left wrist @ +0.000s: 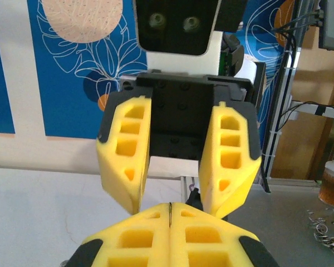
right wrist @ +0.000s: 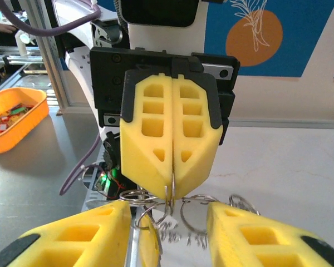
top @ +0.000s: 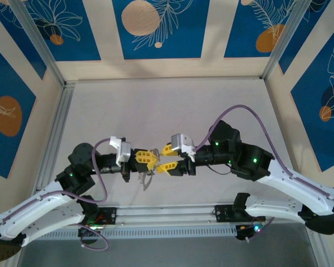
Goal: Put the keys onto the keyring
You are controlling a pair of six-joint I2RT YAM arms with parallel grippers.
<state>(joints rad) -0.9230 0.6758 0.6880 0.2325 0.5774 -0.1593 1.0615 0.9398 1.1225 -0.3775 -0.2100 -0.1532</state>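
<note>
Left gripper (top: 151, 157) and right gripper (top: 162, 159) meet tip to tip at mid-frame in the top view, above the counter (top: 156, 105).

Left gripper: fingers pressed flat together, clamped on a thin wire of the keyring (right wrist: 193, 216). In the right wrist view the wire sticks out from the seam of the fingertips, centre frame. In the left wrist view it's a thin dark sliver in the seam, bottom centre.

Right gripper: fingers apart, the keyring's loops between them. In the left wrist view they straddle the left gripper's closed tips, one on each side.

Keyring hangs below the left gripper's tips, off the counter, and reads as several overlapping pale loops. Small toothed metal pieces, probably the keys (right wrist: 168, 232), dangle from the loops at the bottom of the right wrist view. They're too small for a count.

In the top view the keyring shows as a thin loop just below the left gripper.

Orange tray (right wrist: 15, 117) sits on a surface at the left edge of the right wrist view.
</note>
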